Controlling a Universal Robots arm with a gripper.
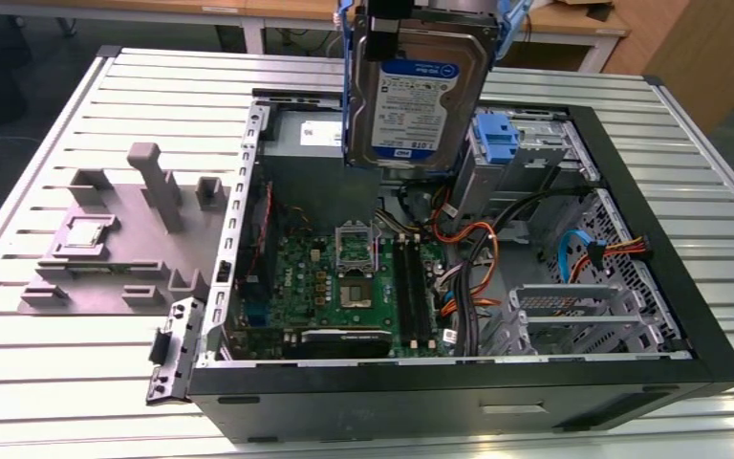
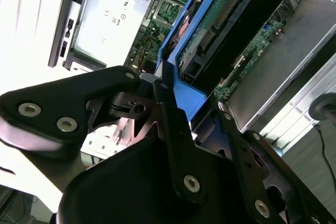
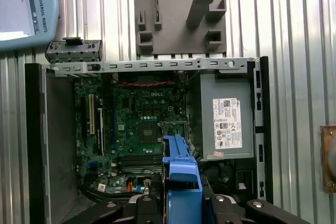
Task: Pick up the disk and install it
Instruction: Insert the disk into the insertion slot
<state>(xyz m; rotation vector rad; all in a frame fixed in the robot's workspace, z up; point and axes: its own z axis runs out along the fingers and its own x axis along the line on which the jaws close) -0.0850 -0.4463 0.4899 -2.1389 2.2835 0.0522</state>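
Top centre of the exterior view: disk (image 1: 419, 96) hangs on edge, label side facing the camera, blue rails down both long sides. It's held from above by the gripper (image 1: 419, 11), which is mostly cut off by the frame's upper edge. Jaws are pinching the disk across its blue rails. In the second wrist view one black finger (image 2: 170, 119) lies flat against a rail, and the drive's circuit-board side is turned to that camera. In the first wrist view the rail shows edge-on between the gripper's two black arms.

Disk is above the open computer case (image 1: 469, 384), which lies on its side on the slatted metal tabletop (image 1: 49, 382). Its lower edge overlaps the back of the case in the frame. It falls between the grey power supply (image 1: 306, 134) towards the exterior view's left and a bare blue bracket (image 1: 497, 134) in the drive bay towards the exterior view's right. Not seated in any bay. Cannot tell how high it is over the case floor.

Centre of the frame: green motherboard (image 1: 341, 287) on the case floor, orange and black cables (image 1: 469, 253) beside it, metal drive cage (image 1: 572, 316) at lower right. Grey fixture plate (image 1: 118, 239) with upright blocks lies on the tabletop at the exterior view's left, just beside the case wall.
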